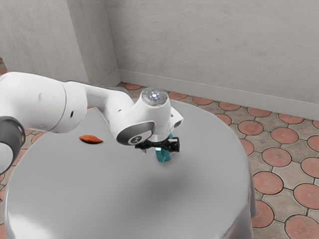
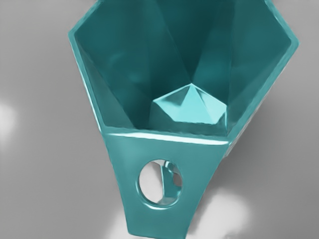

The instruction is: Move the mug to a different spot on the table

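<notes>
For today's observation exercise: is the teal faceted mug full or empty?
Empty. The wrist view looks straight into the teal faceted mug: its bare inner walls and bottom show, with nothing inside.

Light was soft, even, bright, likely from above. Table point(image 1: 209, 199) showed pale sheen toward exterior view's lower left, duller grey toward its middle and right. Faint soft-edged shadow lay on table under arm point(image 1: 45, 102) and mug point(image 1: 163, 155). Small white glint sat on arm's round cap. Wall point(image 1: 199, 40) darkened slightly at corner. In wrist view, mug's inner facets ran dark to bright teal, base facets brightest; white glare patches marked table beside mug.
</notes>
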